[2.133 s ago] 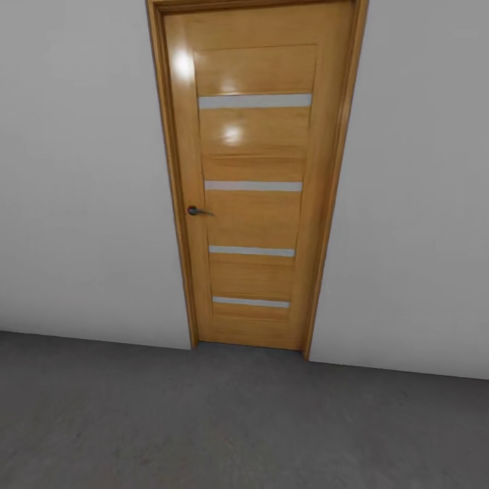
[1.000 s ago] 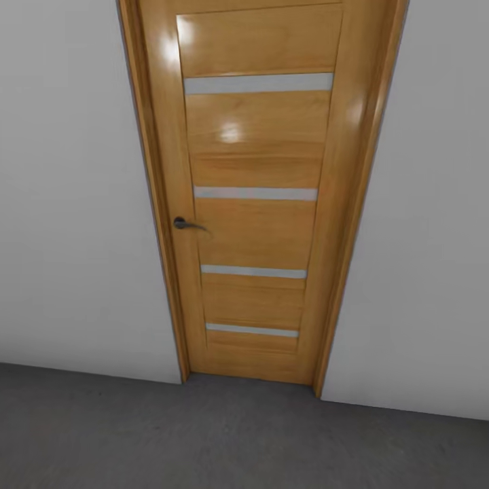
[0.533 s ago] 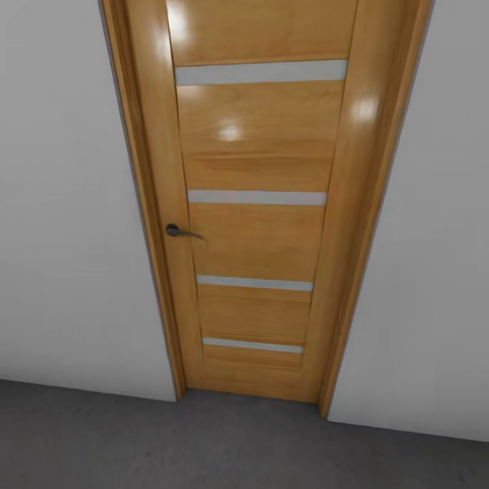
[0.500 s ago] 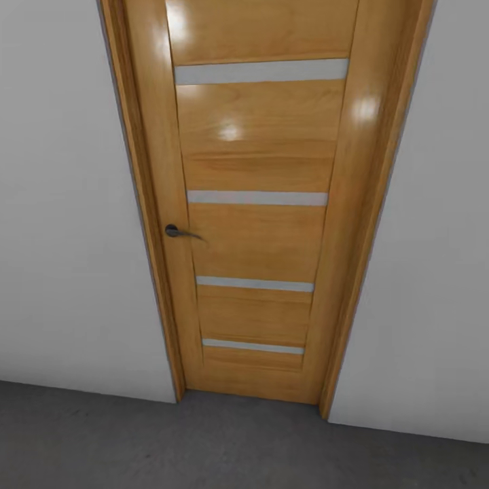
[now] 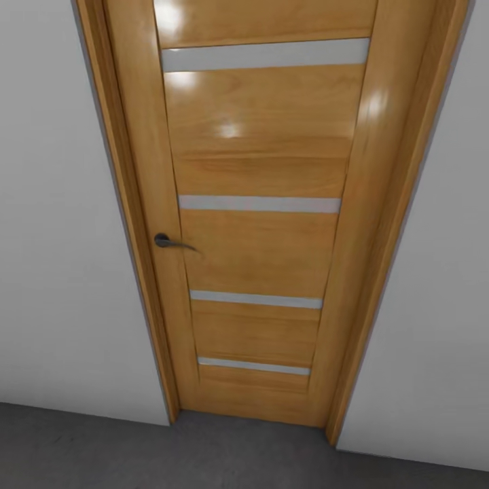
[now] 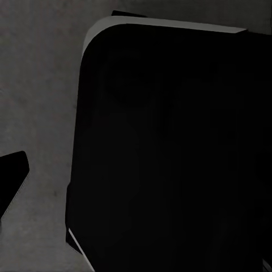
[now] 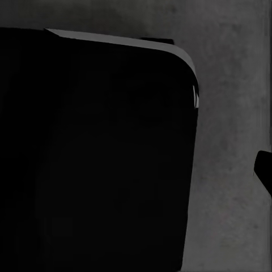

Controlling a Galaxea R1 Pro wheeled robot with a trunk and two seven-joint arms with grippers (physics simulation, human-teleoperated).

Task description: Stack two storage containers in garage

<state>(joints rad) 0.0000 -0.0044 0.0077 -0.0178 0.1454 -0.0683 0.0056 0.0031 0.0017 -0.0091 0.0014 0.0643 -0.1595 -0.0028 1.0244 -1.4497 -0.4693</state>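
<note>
From the head camera I am facing a closed wooden door [image 5: 261, 224] set in a white wall [image 5: 61, 272]. The door is glossy honey-coloured wood with four pale horizontal strips across it and a dark lever handle [image 5: 166, 242] on its left edge. A matching wooden frame [image 5: 129, 224] runs down both sides. Along the lower edge of this view lies a strip of dark grey mottled concrete floor [image 5: 136, 455], which meets the wall and the door's foot.

In the left wrist camera I see the same grey floor [image 6: 39, 85] beyond a large black rounded body [image 6: 170, 153] with a pale edge, part of my own machine as far as I can judge. A small dark tip [image 6: 11, 173] pokes in at the side; I cannot tell whether the left gripper is open or closed, or whether it holds anything.

The right wrist camera gives the mirror of that: a black rounded body [image 7: 96, 153], grey floor [image 7: 232, 102] beside it, and a dark tip [image 7: 264, 167] at the edge. Whether the right gripper is open or closed I cannot tell either.
</note>
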